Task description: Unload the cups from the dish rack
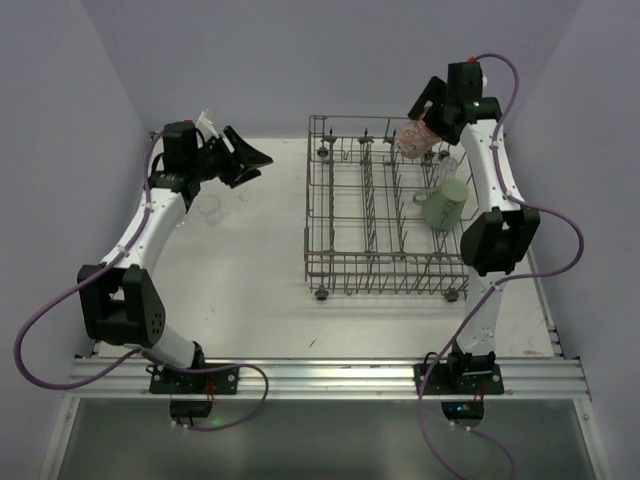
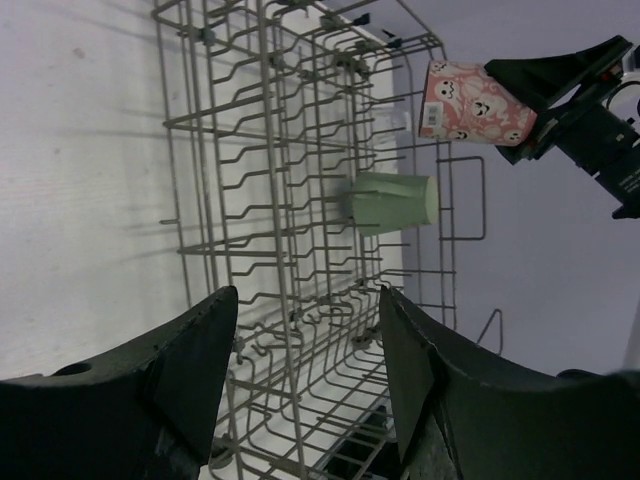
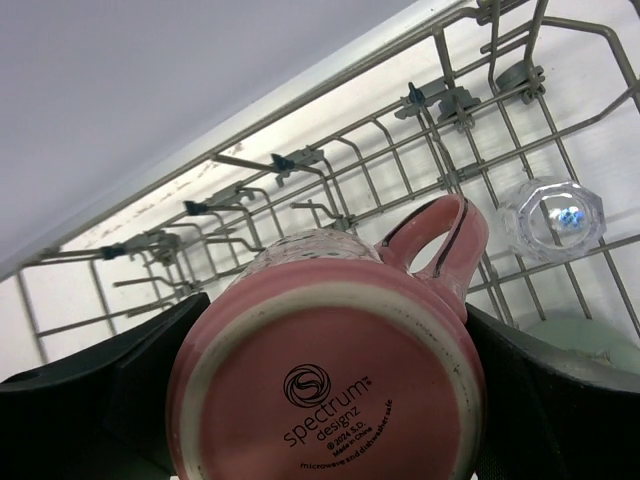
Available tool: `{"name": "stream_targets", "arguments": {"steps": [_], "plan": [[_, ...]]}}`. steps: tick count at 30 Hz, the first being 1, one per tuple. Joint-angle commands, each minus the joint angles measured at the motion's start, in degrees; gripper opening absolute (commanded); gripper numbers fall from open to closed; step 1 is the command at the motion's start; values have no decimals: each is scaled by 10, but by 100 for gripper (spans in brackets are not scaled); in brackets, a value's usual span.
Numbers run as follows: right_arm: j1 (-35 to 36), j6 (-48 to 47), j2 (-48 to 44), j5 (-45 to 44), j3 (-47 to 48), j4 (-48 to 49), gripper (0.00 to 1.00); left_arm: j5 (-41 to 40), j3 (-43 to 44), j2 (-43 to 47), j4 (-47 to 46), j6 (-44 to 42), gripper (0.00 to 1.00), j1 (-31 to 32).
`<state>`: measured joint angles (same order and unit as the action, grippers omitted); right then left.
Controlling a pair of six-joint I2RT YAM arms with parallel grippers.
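We see the right end effector [image 1: 424, 118] closed around the pink cup [image 3: 330, 390], one finger pressed on each side of its body. The cup's base faces the right wrist camera and its handle sticks out past the grip. It has a pale ghost-like pattern on its side, and it is held over the far right corner of the dish rack [image 1: 385, 275], about level with the top wires. We cannot tell whether it is fully clear of them.

The left end effector [image 1: 255, 165] stands open with nothing between its fingers. It hangs above the surface [image 1: 240, 290] to the left of the rack, well apart from it, and points toward it.

The dish rack sits on the right half of the surface on small wheels. On its right side the green mug [image 1: 446, 205] rests tilted among the upright tines, with its handle toward the middle of the rack. Just beyond it, toward the far end, a glass tumbler [image 3: 553, 215] sits between the wires, close under the raised pink cup.

We also see a second tumbler [image 1: 210, 207], clear as well, upright on the surface outside the rack, just beside the left arm and near its open end effector
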<state>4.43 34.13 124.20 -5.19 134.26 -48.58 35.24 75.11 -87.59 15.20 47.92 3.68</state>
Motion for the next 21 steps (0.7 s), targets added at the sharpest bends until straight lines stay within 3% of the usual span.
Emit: {"name": "stream_targets", "arguments": {"steps": [1,5,6,7,9,11,21], "plan": [[-3,39,-102,34,24,19,0,90,-5,-21,-160,89,62,19],[-3,100,-143,97,-6,-12,0,156,-38,-53,-373,244,62,42],[-3,111,-152,115,-18,-13,0,163,-45,-70,-485,278,62,54],[-3,131,-166,147,-35,-16,0,169,-51,-82,-547,355,62,59],[-1,148,-179,181,-56,-18,0,167,-59,-116,-699,426,62,76],[4,164,-198,215,-77,-13,0,156,-45,-134,-742,467,62,94],[40,189,-220,319,-118,9,0,129,1,-181,-763,488,62,150]]}}
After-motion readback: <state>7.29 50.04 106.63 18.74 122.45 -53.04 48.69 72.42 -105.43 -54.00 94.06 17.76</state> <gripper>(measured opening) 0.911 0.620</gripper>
